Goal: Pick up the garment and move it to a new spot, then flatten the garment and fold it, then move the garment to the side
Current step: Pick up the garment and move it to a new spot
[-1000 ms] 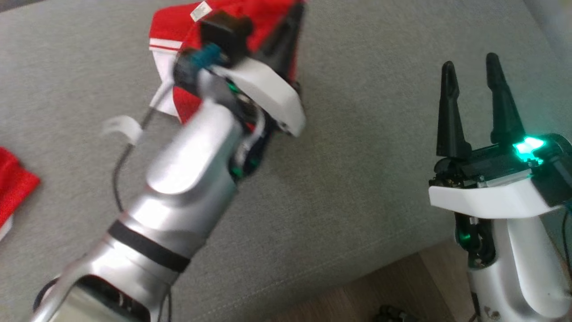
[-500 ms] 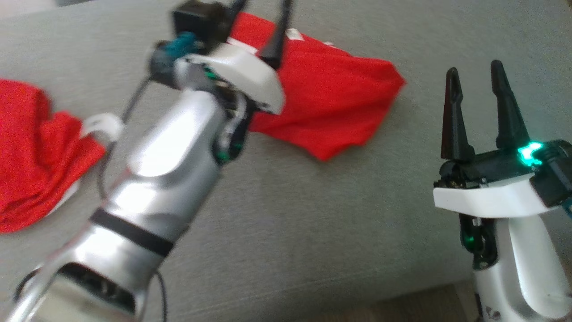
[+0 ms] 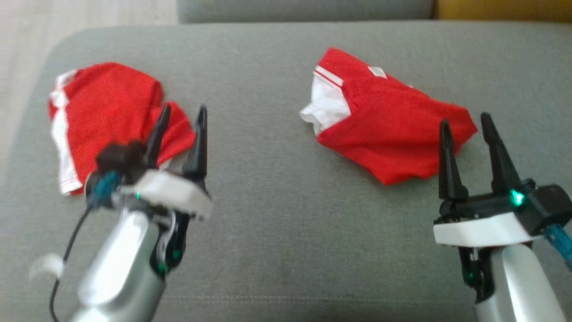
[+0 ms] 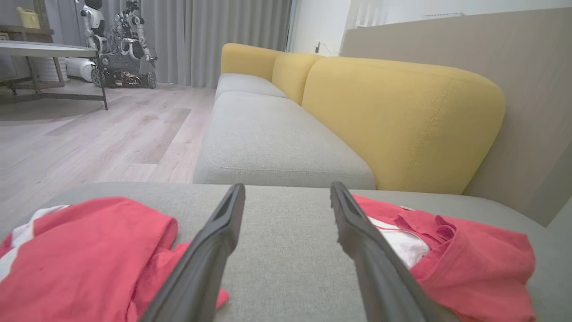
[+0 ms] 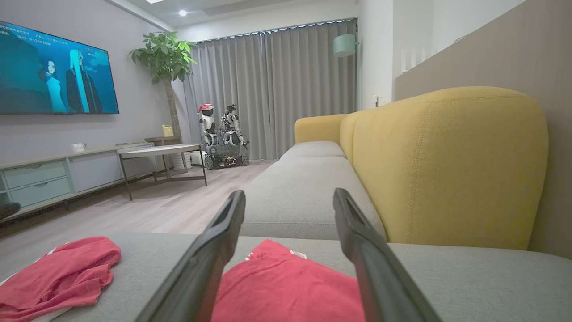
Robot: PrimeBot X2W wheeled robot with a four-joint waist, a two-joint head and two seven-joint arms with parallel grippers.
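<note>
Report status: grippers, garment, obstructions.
Left gripper open, empty. Right gripper open, empty. Garment by right gripper crumpled on sofa cushion. Second red garment lies left, apart.

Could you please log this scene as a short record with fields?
surface: grey sofa cushion
left garment: red with white trim, crumpled, lying loose
right garment: red with white trim, bunched, not flattened
left gripper: open, empty, near left garment
right gripper: open, empty, near right garment
</note>
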